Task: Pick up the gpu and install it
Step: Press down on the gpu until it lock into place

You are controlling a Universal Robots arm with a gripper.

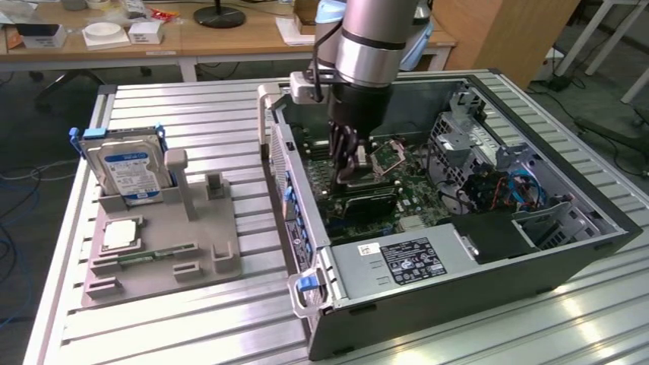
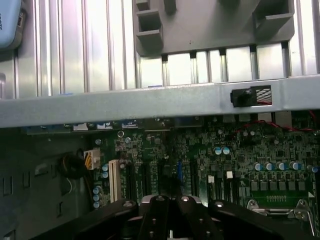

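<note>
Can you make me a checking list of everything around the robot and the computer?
Surface: ribbed metal table.
Job's things: dark flat piece under the gripper, maybe the card; open computer case.
Clutter: gray holder with hard drive, square chip, memory stick.
Grippers: gripper down inside the case, over the green board.
Cables: blue and red wires inside the case.
Surroundings: wooden desk behind.

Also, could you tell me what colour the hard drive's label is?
Blue and white; the hard drive shows best in the exterior view.
</note>
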